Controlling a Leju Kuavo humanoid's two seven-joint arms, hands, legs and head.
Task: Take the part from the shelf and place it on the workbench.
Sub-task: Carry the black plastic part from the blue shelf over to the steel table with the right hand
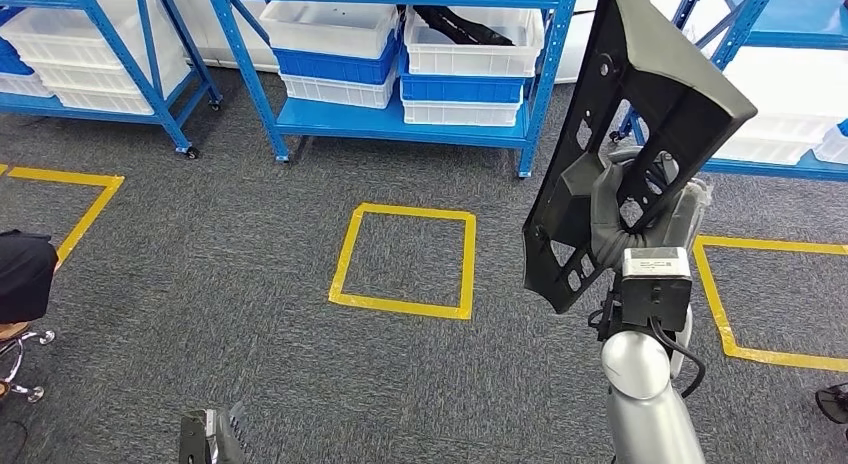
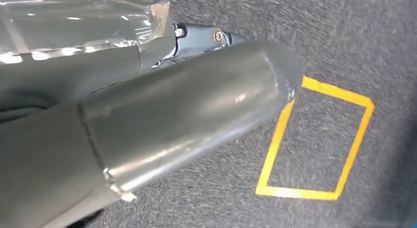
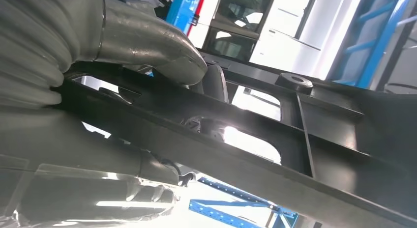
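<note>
Black plastic part (image 1: 640, 134) off shelf (image 1: 400, 119), held upright and high in right robot hand (image 1: 625, 209), fingers hooked through its cut-outs for a firm carry | left robot hand (image 2: 147, 120) hanging low, grip unreadable | bench unseen, placing still ahead.

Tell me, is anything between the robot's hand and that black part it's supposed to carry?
No. The right hand already grips the black plastic part, fingers hooked through its openings, holding it upright above the carpet. The workbench cannot be seen from here, so the way there cannot be judged.
</note>
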